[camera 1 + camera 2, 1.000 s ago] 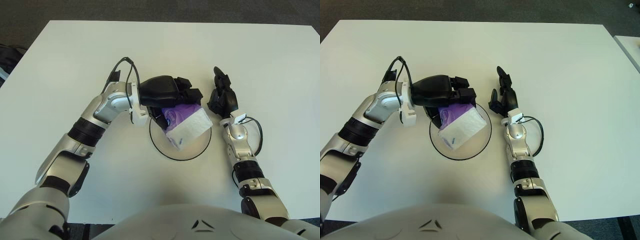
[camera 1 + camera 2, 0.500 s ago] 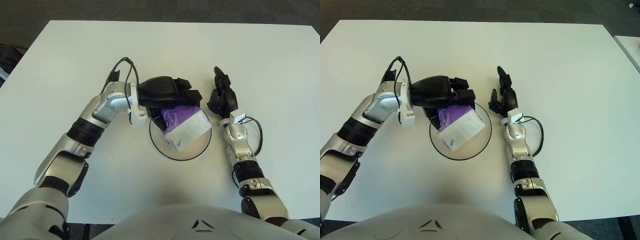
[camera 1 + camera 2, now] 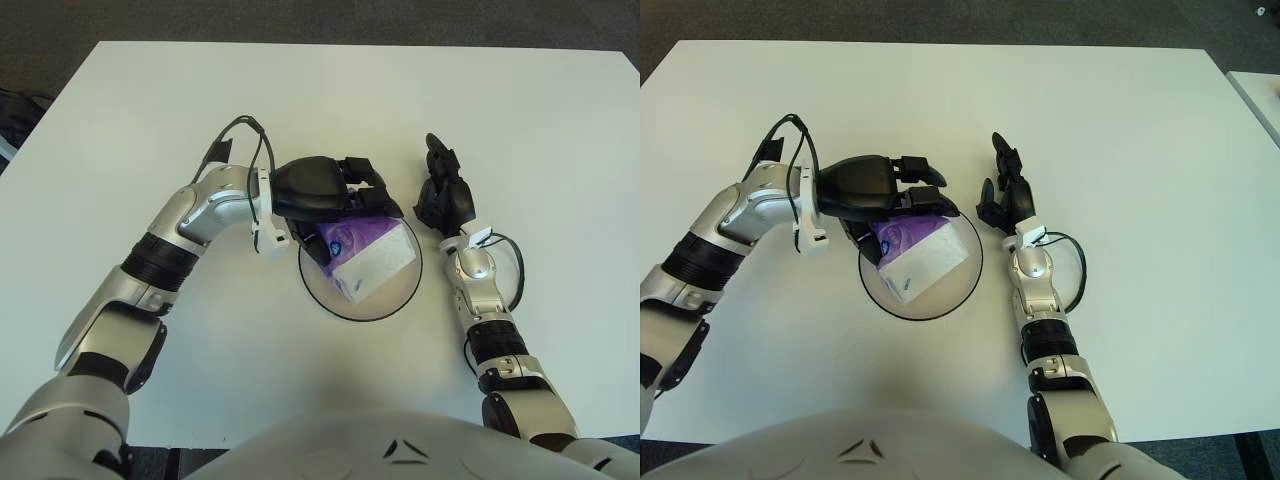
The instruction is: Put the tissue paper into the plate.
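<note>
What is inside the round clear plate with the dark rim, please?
A purple-and-white tissue paper pack lies tilted inside the round clear plate. The left hand covers its upper end, so contact there cannot be seen. The right hand shows beside the plate's right.

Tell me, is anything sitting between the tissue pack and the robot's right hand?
Only the plate's rim and bare white table, in either eye view. Tissue pack lies in the plate; right hand beside it.
</note>
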Motion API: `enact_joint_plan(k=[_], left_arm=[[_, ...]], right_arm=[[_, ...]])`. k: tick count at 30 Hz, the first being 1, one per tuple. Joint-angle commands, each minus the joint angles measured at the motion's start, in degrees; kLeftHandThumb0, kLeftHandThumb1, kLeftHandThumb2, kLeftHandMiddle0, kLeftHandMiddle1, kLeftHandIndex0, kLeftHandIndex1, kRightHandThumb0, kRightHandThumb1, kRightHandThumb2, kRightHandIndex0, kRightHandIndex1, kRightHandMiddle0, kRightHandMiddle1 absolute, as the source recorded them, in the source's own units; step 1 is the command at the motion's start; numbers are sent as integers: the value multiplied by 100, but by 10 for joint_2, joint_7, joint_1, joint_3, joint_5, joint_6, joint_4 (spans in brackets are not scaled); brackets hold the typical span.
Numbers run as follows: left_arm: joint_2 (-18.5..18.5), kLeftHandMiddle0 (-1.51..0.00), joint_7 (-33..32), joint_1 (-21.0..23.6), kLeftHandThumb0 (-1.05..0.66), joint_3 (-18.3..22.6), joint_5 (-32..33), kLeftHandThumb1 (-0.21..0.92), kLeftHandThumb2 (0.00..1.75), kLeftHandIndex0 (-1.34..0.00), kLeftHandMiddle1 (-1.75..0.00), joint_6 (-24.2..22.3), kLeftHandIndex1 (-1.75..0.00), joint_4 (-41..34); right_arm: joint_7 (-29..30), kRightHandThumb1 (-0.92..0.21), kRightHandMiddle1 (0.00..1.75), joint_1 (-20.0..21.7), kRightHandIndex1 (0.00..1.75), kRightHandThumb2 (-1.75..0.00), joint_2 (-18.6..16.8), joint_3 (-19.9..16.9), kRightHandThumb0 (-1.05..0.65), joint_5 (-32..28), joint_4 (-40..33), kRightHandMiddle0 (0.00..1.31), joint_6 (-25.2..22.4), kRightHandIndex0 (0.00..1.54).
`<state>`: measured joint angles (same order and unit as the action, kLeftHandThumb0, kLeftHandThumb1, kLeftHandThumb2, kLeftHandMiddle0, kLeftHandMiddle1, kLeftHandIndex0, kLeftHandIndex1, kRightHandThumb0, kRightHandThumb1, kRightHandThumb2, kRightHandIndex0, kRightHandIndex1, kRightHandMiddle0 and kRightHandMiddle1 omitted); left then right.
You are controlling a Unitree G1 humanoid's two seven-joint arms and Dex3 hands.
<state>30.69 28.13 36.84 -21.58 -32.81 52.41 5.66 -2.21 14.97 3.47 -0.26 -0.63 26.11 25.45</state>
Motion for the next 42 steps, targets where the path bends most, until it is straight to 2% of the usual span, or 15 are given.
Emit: enact_joint_plan(k=[1,12,18,25,30,35,40,42], left_arm=[[10,0,-37,8,-105,15,-39,92,47,0,0,21,-1,1],[13,0,-91,9,-105,19,-97,92,45,0,0,38,0,3],[15,0,-54,3,-105,12,-75,92,43,0,0,-8,0,-2],[14,0,-58,13,-105,0,-77,92,38,0,0,-8,0,26],[16,0,-66,16,-105,1,-87,92,41,0,0,-4,0,28],[24,0,-78,19,-105,17,-91,92,35,0,0,-7,0,29],[43,0,-59,35,-105,41,-51,92,31,0,0,-28,0,28],[47,0,-51,39,-105,53,-31,92,40,0,0,-45,0,28]], right_arm=[[-31,-92,11,-108,0,-91,-15,-1,-86,-22,86,0,-43,9],[-62,-92,0,-110,0,-84,-14,-7,-91,-39,87,0,-33,7],[-34,-92,0,-96,1,-85,-19,-17,-89,-25,116,0,-24,9],[-10,-92,2,-90,2,-89,-13,-11,-87,-2,122,2,-34,11],[-1,-92,4,-88,2,-92,-8,-5,-86,7,124,5,-29,13],[0,-92,6,-88,1,-93,-7,-2,-82,7,129,6,-18,13],[-1,-92,7,-87,0,-94,-6,1,-81,6,129,5,-25,10],[-2,-92,11,-86,0,-94,-6,2,-80,5,128,2,-30,8]])
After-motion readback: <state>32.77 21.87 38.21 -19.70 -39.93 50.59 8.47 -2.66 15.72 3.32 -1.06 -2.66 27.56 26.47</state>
